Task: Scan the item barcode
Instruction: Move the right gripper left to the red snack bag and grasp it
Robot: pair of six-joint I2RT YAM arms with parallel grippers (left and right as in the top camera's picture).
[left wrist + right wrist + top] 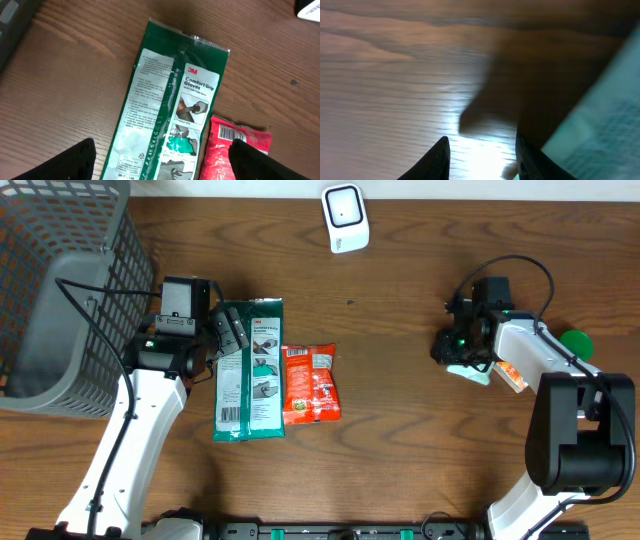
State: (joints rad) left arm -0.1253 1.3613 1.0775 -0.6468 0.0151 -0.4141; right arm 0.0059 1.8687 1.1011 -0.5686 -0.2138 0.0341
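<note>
A green 3M gloves package [250,370] lies flat on the wooden table, with a red snack packet [310,383] touching its right side. My left gripper [228,330] hovers over the package's top end. In the left wrist view it [161,145] is wide open over the green package [170,100] and the red packet [235,150], whose barcode [232,132] faces up. The white scanner [345,218] stands at the back. My right gripper [452,350] is open low over bare table [481,137]. A pale teal-and-white item [600,120] lies just outside its right finger.
A grey wire basket [60,290] fills the far left corner beside the left arm. By the right arm lie the pale item [472,372], an orange-and-white packet [510,375] and a round green object [576,341].
</note>
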